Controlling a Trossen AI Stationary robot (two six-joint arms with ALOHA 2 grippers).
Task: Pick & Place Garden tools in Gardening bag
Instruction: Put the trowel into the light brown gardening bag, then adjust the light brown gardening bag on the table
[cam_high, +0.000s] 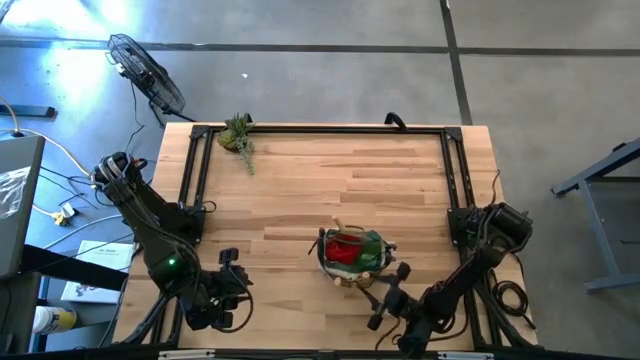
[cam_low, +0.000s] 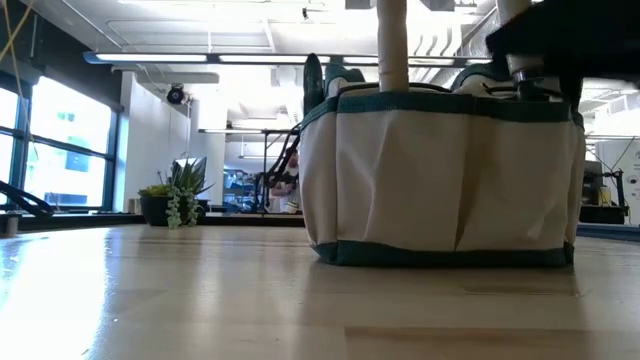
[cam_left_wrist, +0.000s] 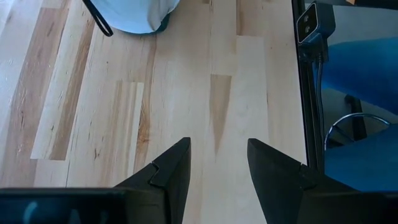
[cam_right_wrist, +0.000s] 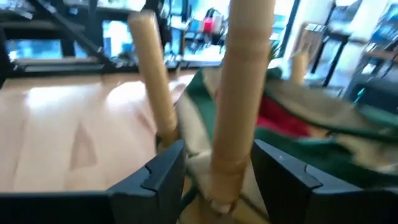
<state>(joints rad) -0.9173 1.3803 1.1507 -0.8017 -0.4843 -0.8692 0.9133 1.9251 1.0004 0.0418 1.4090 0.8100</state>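
From above: gardening bag (cam_high: 352, 256) near the table's (cam_high: 330, 180) near edge, right of centre, red glove (cam_high: 345, 247) inside; right gripper (cam_high: 388, 283) just beside its near-right corner; left gripper (cam_high: 232, 268) well left of it; plant clump (cam_high: 239, 135) at far left.

Low: bag upright; wooden handle (cam_low: 393, 45) rising from it.

Left wrist: fingers (cam_left_wrist: 174, 171) parted over bare wood, gripping nothing.

Right wrist: handle between fingers (cam_right_wrist: 158, 174); whether clamped, cannot tell; second handle (cam_right_wrist: 154, 74) behind.

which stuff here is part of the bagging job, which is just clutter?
Job:
- bag, near table edge
- red piece inside it
- wooden handle standing between the right gripper's parted jaws
- second wooden handle beside it

Clutter:
- plant, far corner of table
- fan on floor
- left gripper, open, over bare wood
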